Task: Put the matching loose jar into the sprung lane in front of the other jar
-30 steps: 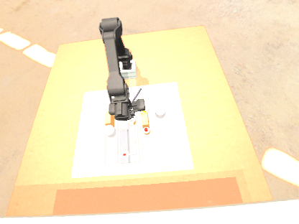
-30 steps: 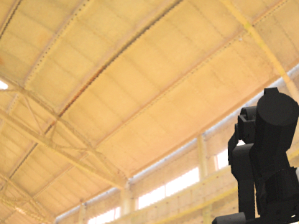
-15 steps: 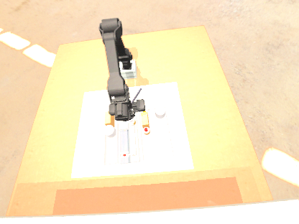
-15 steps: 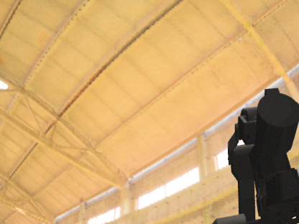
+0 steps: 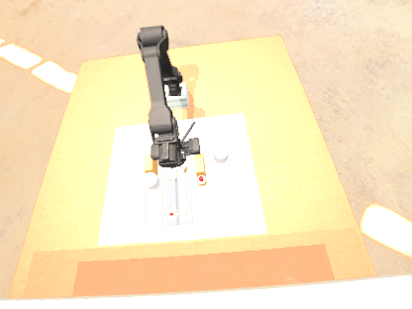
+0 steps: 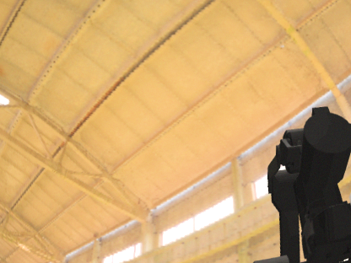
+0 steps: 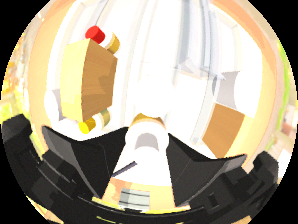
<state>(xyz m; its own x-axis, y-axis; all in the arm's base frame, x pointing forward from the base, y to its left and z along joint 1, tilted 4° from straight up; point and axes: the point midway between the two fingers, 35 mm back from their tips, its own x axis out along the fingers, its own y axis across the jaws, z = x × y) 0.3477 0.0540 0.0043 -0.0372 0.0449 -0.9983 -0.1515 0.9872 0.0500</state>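
My gripper (image 7: 147,133) is shut on a pale jar (image 7: 147,130) with an amber band, seen from above between the fingertips in the wrist view. A white rounded shape (image 7: 152,97) lies just beyond the jar; glare hides whether it is the lane's jar. The pale rack with the lanes (image 5: 171,198) runs away from the gripper, with a small red spot (image 5: 171,214) toward its far end. A red-capped jar (image 5: 201,179) (image 7: 95,35) and a yellow-capped jar (image 7: 87,126) stand by a wooden block. The front stop, the pusher plate and any contact with the lane floor cannot be made out.
One wooden block (image 5: 199,164) (image 7: 97,80) stands on one side of the rack, another (image 5: 151,163) (image 7: 223,131) on the other, beside a white cylinder (image 5: 152,180). Another white cylinder (image 5: 221,154) stands farther right. A dark rod (image 5: 187,132) (image 7: 125,169) is near the gripper.
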